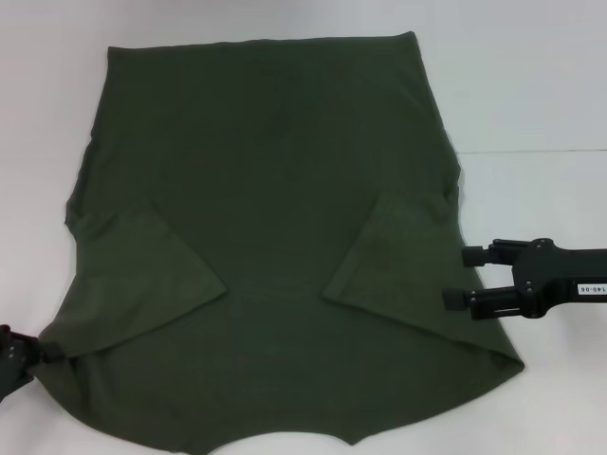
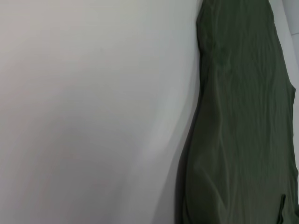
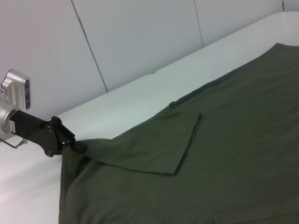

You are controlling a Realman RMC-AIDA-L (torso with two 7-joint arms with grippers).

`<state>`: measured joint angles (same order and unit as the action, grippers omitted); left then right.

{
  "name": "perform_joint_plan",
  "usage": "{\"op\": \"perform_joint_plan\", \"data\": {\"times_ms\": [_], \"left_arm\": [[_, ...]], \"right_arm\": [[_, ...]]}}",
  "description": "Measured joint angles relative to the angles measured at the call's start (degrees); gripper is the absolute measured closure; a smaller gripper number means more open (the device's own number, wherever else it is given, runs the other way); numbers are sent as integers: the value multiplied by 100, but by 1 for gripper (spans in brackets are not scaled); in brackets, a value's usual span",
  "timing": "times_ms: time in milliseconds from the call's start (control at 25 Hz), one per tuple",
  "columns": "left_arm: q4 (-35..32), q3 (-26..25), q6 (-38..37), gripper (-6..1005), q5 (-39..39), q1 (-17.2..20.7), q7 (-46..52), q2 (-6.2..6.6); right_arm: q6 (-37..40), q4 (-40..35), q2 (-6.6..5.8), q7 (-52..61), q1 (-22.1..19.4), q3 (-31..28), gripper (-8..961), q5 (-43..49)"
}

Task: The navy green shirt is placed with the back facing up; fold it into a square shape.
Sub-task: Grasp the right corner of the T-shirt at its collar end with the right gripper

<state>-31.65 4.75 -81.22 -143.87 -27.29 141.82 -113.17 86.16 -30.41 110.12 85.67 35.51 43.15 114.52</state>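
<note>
The dark green shirt (image 1: 275,218) lies spread flat on the white table (image 1: 531,85), with both short sleeves folded inward onto its body. My left gripper (image 1: 43,353) is at the shirt's near left corner, shut on the fabric edge. In the right wrist view the cloth rises slightly into the left gripper (image 3: 74,143). My right gripper (image 1: 460,277) is at the shirt's right edge beside the folded right sleeve (image 1: 398,256), open, its fingertips over the cloth's border and holding nothing. The left wrist view shows a strip of the shirt (image 2: 243,116) beside bare table.
A seam in the table top (image 1: 541,151) runs to the right of the shirt. White wall panels (image 3: 140,37) stand behind the table. Bare table surrounds the shirt on the left, right and far sides.
</note>
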Motion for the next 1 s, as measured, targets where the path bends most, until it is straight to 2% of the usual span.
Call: {"op": "perform_joint_plan", "data": {"times_ms": [280, 320, 360, 520, 760, 1000], "left_arm": [[-6, -10, -6, 984, 20, -15, -31, 9], [-3, -11, -5, 984, 23, -21, -51, 11], [1, -15, 7, 984, 26, -30, -100, 11], [11, -32, 62, 984, 67, -46, -249, 13], [34, -54, 151, 983, 200, -46, -326, 18], [37, -63, 205, 983, 322, -51, -318, 32]], "right_arm": [[-13, -24, -34, 479, 55, -11, 7, 0], [-23, -53, -96, 959, 111, -11, 7, 0], [-23, -53, -96, 959, 111, -11, 7, 0], [-70, -4, -294, 2377, 362, 33, 7, 172], [-219, 11, -490, 4444, 729, 32, 7, 1087], [-20, 17, -659, 5771, 783, 31, 7, 1498]]}}
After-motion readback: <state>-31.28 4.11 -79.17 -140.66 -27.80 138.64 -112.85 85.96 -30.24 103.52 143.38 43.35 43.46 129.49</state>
